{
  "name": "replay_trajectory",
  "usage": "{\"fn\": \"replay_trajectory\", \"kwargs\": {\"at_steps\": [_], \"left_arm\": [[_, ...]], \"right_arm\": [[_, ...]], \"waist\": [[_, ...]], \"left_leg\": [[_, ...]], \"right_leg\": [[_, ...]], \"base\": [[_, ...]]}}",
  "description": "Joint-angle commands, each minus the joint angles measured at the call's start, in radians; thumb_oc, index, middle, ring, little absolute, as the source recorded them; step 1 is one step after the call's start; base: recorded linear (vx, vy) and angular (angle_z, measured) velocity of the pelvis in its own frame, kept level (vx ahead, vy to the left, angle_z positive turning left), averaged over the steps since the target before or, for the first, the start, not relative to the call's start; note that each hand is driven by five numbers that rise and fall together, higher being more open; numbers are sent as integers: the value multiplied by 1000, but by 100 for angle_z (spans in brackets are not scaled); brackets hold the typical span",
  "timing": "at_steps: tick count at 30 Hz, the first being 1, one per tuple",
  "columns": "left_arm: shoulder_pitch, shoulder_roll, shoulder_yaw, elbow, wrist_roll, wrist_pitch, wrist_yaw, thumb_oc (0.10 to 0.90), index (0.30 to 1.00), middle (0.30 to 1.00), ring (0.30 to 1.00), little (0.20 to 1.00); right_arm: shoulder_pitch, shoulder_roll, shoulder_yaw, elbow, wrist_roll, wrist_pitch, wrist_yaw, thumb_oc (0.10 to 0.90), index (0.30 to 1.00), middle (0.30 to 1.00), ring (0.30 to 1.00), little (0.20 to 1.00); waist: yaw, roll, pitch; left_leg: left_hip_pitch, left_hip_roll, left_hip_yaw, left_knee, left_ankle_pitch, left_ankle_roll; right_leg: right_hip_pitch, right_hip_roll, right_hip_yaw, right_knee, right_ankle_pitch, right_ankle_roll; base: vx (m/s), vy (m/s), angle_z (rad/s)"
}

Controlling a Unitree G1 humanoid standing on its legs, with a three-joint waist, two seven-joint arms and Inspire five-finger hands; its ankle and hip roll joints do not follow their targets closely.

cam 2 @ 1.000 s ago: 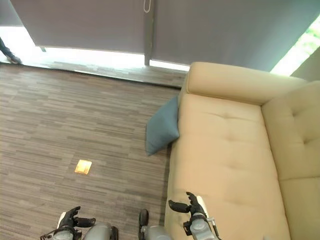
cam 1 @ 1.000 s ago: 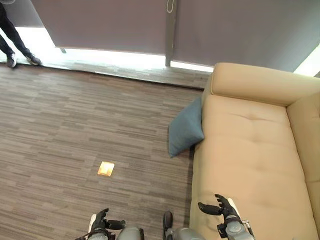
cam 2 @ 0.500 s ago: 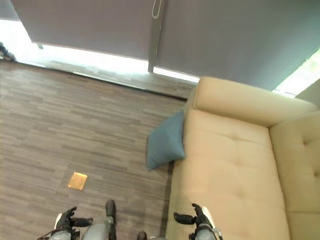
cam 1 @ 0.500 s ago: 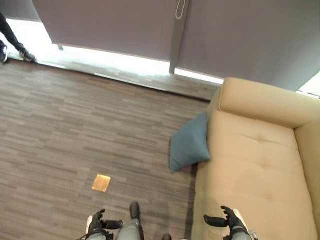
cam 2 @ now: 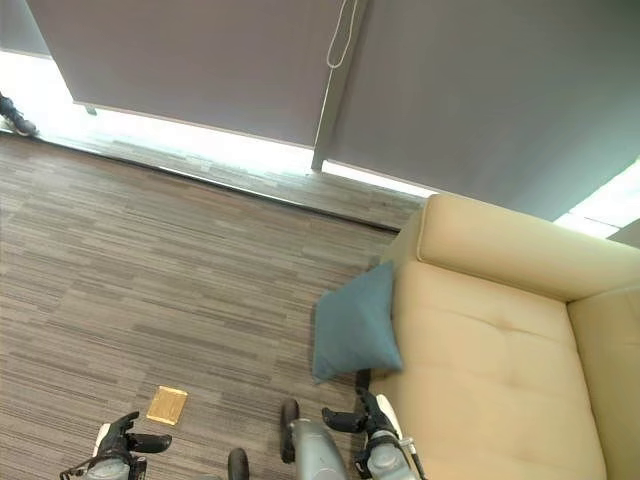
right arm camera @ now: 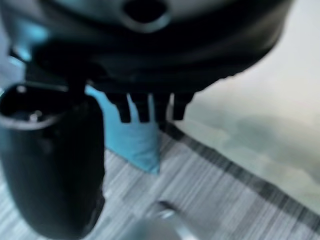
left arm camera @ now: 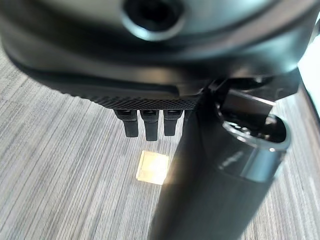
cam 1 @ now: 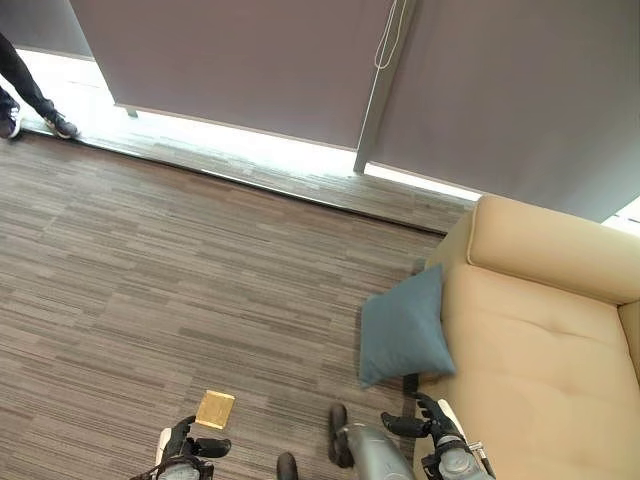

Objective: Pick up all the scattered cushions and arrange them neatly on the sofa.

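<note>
A blue-grey cushion (cam 1: 405, 325) stands on the floor, leaning against the front of the beige sofa (cam 1: 540, 340). The same cushion (cam 2: 355, 320) shows in the right eye view and, past the fingers, in the right wrist view (right arm camera: 134, 137). My right hand (cam 1: 430, 428) hangs low beside the sofa's front edge, just below the cushion, with fingers relaxed and nothing in it. Down at the bottom left my left hand (cam 1: 185, 445) is open and empty above the carpet. Nothing lies on the sofa's seat.
A small yellow square tile (cam 1: 214, 409) lies on the striped carpet near my left hand. Grey blinds (cam 1: 300, 70) hang along the far wall above a bright floor strip. A person's legs (cam 1: 25, 95) stand at the far left.
The whole picture has shifted right and down, so the camera has moved. The cushion and sofa now show closer to my right hand. Both hands stay open and empty.
</note>
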Motion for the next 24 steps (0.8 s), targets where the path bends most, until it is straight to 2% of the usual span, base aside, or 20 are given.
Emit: {"fn": "replay_trajectory", "kwargs": {"at_steps": [1, 3, 4, 5, 6, 7, 8, 9, 10, 11, 12, 13, 14, 16, 17, 18, 19, 20, 22, 24], "left_arm": [[7, 15, -33, -32, 65, -28, 4, 800, 900, 900, 900, 900], [15, 12, -35, -33, 72, -25, 4, 800, 900, 900, 900, 900], [32, 4, -37, -37, 78, -22, -2, 800, 900, 900, 900, 900], [32, 5, -37, -37, 78, -21, -2, 800, 900, 900, 900, 900], [44, -1, -47, -34, 93, -19, -7, 800, 900, 900, 900, 900], [44, 0, -47, -34, 93, -19, -7, 800, 900, 900, 900, 900], [54, -5, -49, -47, 89, -14, -17, 800, 900, 900, 900, 900], [48, -5, -52, -52, 83, -12, -16, 800, 900, 900, 900, 900], [48, -4, -52, -52, 83, -12, -16, 800, 900, 900, 900, 900], [42, -5, -54, -53, 80, -11, -13, 800, 900, 900, 900, 900], [40, -8, -59, -56, 76, -8, -17, 800, 900, 900, 900, 900], [40, -8, -59, -56, 76, -8, -17, 800, 900, 900, 900, 900], [38, -6, -65, -60, 75, -8, -22, 800, 900, 900, 900, 900], [36, -2, -67, -60, 76, -9, -24, 800, 900, 900, 900, 900], [32, 2, -70, -55, 76, -10, -25, 800, 900, 900, 900, 900], [30, 2, -72, -54, 77, -13, -23, 800, 900, 900, 900, 900], [29, 2, -72, -54, 77, -13, -23, 800, 900, 900, 900, 900], [24, -1, -74, -48, 63, -22, -22, 800, 900, 900, 900, 900], [25, -5, -74, -39, 63, -21, -28, 800, 900, 900, 900, 900], [27, -6, -77, -28, 71, -19, -28, 800, 900, 900, 900, 900]], "right_arm": [[2, -62, -17, 4, -15, -21, -27, 800, 900, 900, 900, 900], [13, -63, -25, 6, -12, -24, -27, 800, 900, 900, 900, 900], [26, -64, -33, 5, -12, -27, -24, 800, 900, 900, 900, 900], [26, -63, -33, 5, -12, -27, -24, 800, 900, 900, 900, 900], [32, -63, -42, 5, -4, -33, -24, 800, 900, 900, 900, 900], [32, -63, -42, 5, -4, -33, -24, 800, 900, 900, 900, 900], [29, -70, -47, -1, 10, -33, -24, 800, 900, 900, 900, 900], [23, -76, -48, -2, 17, -34, -27, 800, 900, 900, 900, 900], [22, -75, -49, -2, 17, -34, -27, 800, 900, 900, 900, 900], [20, -79, -48, 3, 16, -31, -26, 800, 900, 900, 900, 900], [19, -83, -48, 11, 18, -24, -24, 800, 900, 900, 900, 900], [19, -83, -48, 11, 18, -24, -24, 800, 900, 900, 900, 900], [18, -91, -47, 7, 18, -25, -25, 800, 900, 900, 900, 900], [16, -94, -45, 7, 15, -25, -24, 800, 900, 900, 900, 900], [8, -99, -44, 14, 13, -25, -27, 800, 900, 900, 900, 900], [7, -104, -43, 15, 14, -26, -30, 800, 900, 900, 900, 900], [7, -104, -43, 15, 13, -26, -30, 800, 900, 900, 900, 900], [0, -109, -42, 18, 14, -26, -31, 800, 900, 900, 900, 900], [1, -110, -40, 26, 5, -26, -28, 800, 900, 900, 900, 900], [10, -106, -47, 28, 4, -26, -27, 800, 900, 900, 900, 900]], "waist": [[-28, -3, -10], [-35, 5, -23], [-43, 12, -36], [-44, 10, -38], [-56, 18, -52], [-58, 16, -54], [-52, 8, -41], [-45, 1, -32], [-46, -1, -35], [-43, -7, -34], [-34, -17, -28], [-35, -19, -30], [-25, -28, -28], [-22, -32, -31], [-14, -18, -29], [-6, -11, -19], [-7, -11, -20], [6, 0, -13], [11, 10, -14], [6, 14, -21]], "left_leg": [[-45, 0, -14, 120, -142, -24], [-30, 7, -18, 138, -160, -36], [-26, 23, -4, 194, -176, -67], [-29, 21, -5, 194, -173, -66], [-47, 59, 19, 325, -123, -115], [-50, 57, 18, 323, -119, -114], [-148, 88, 36, 563, -30, -152], [-197, 87, 30, 659, -2, -157], [-200, 84, 30, 656, 2, -156], [-223, 89, 35, 681, -13, -145], [-273, 119, 47, 692, -62, -119], [-275, 116, 48, 689, -58, -118], [-292, 123, 36, 598, -115, -93], [-295, 115, 21, 531, -126, -88], [-321, 129, -40, 355, -57, -106], [-321, 125, -85, 285, -8, -121], [-322, 124, -85, 280, -3, -121], [-363, 117, -193, 206, 60, -139], [-351, 109, -226, 168, 65, -138], [-337, 113, -216, 163, 66, -136]], "right_leg": [[147, 5, -28, -133, 63, 23], [158, 14, -15, -119, 50, 8], [193, 13, -18, -122, 35, -9], [191, 11, -18, -124, 37, -8], [239, 35, 7, -138, 17, -33], [236, 33, 6, -140, 19, -33], [277, 48, 46, -152, 9, -60], [294, 54, 69, -156, 8, -77], [290, 51, 69, -157, 10, -76], [305, 53, 79, -165, -1, -82], [333, 46, 99, -163, -16, -77], [330, 43, 99, -164, -15, -77], [348, 41, 130, -162, -30, -63], [349, 38, 144, -160, -38, -55], [364, 54, 179, -159, -52, -48], [378, 65, 201, -156, -61, -48], [376, 64, 200, -157, -60, -48], [396, 81, 252, -156, -72, -49], [406, 89, 283, -151, -85, -46], [413, 85, 290, -146, -95, -40]], "base": [[199, -27, -5], [304, -45, 2], [336, -54, 18], [399, -107, 21], [200, -75, 9], [333, -137, 5], [181, -80, 1], [183, -81, -5], [134, -29, -46], [214, 4, -75], [216, 4, -76], [302, 60, -47], [245, 78, -40], [251, 103, -67], [270, 157, -72], [267, 156, -72], [272, 163, -65], [175, 101, -69], [297, 220, -105], [189, 155, -74]]}}
